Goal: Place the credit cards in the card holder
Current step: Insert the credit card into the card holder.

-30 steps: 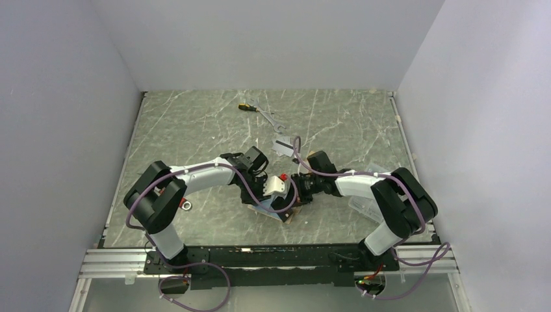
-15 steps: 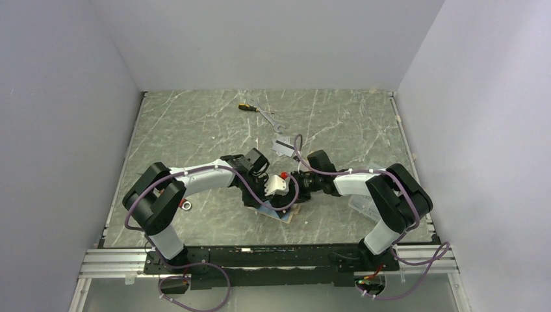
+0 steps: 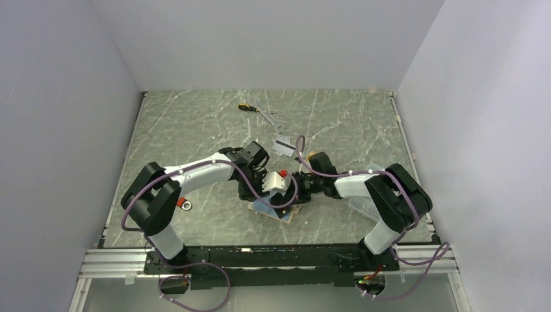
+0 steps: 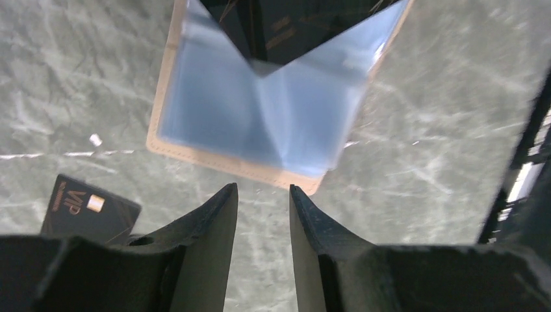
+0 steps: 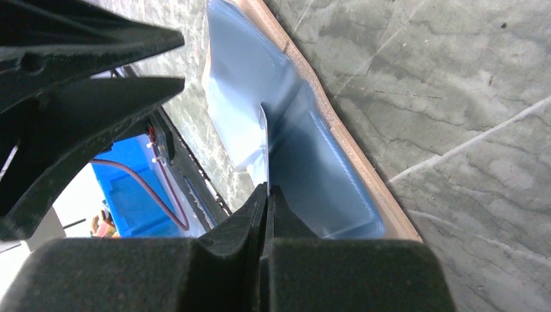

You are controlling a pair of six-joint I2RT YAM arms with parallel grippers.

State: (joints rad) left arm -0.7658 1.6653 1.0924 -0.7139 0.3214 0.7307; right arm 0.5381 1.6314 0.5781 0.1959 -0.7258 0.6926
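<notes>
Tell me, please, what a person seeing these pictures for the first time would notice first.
The eye falls first on the open card holder in the middle of the table, its blue inside panels facing up. The right gripper is shut on a dark card whose corner points down at the holder's fold. The left gripper hangs open and empty near the holder's edge, with a black VIP card lying on the table beside it.
</notes>
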